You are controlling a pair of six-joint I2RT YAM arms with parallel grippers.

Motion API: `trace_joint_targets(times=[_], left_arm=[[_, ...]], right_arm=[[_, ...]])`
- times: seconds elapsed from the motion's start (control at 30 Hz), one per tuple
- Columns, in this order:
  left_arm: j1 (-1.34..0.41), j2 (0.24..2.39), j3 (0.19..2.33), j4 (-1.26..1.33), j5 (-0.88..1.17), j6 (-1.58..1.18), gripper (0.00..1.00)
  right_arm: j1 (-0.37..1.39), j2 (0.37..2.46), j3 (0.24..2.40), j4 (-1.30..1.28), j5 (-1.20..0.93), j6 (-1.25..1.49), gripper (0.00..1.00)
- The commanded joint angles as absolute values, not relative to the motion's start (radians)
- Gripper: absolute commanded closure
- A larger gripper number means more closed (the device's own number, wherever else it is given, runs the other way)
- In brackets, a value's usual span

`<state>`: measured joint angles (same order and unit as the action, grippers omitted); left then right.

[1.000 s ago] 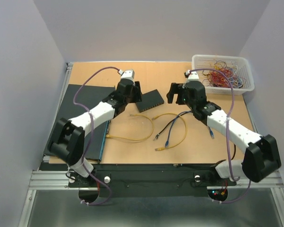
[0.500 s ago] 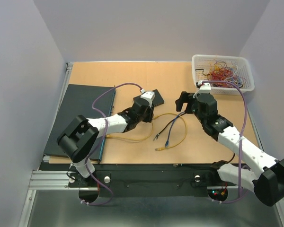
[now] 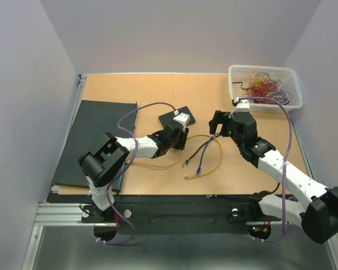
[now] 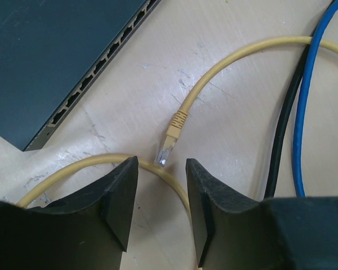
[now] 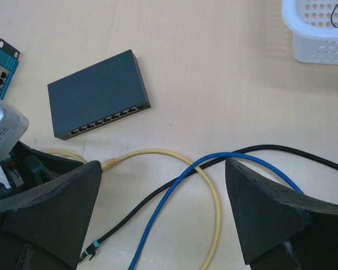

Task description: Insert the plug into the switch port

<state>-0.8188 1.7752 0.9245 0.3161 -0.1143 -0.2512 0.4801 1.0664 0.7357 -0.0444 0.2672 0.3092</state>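
Jaws apart, plug [image 4: 170, 140] seemingly at their mouth

The tabletop [image 4: 231, 146] is pale wood-look board, matt and scuffed; the switch [image 4: 56, 45], upper left, has a smooth, matt dark casing; the plug [image 4: 168, 143] is clear glossy plastic under a yellow rubbery boot; the left gripper [image 4: 162, 169] is matt black plastic; the basket [image 5: 318, 42] is perforated white plastic.

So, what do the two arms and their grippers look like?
The left arm and right arm have white links, black joints and a looping purple cable each. The left gripper and right gripper have broad, matte black, wedge-shaped fingers.
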Motion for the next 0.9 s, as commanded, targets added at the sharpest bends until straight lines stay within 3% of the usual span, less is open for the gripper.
trace_joint_targets(times=[0.0,0.27,0.4,0.57,0.73,0.87], left_arm=[[-0.827,1.79,0.979,0.334,-0.14,-0.236,0.49],[-0.827,1.822,0.997,0.325,-0.137,-0.233,0.53],[-0.827,1.838,1.005,0.325,-0.132,-0.232,0.74],[-0.827,1.853,1.026,0.311,-0.12,-0.23,0.82],[-0.827,1.821,1.026,0.298,-0.069,-0.229,1.0],[-0.827,1.727,1.032,0.238,0.027,-0.242,1.0]], right_arm=[[0.486,1.055,0.732,-0.008,0.284,0.298,0.05],[0.486,1.055,0.729,-0.008,0.287,0.298,0.04],[0.486,1.055,0.724,-0.008,0.285,0.298,0.04],[0.486,1.054,0.719,-0.008,0.284,0.299,0.04],[0.486,1.055,0.716,-0.008,0.279,0.301,0.04],[0.486,1.035,0.716,-0.008,0.16,0.279,0.05]])
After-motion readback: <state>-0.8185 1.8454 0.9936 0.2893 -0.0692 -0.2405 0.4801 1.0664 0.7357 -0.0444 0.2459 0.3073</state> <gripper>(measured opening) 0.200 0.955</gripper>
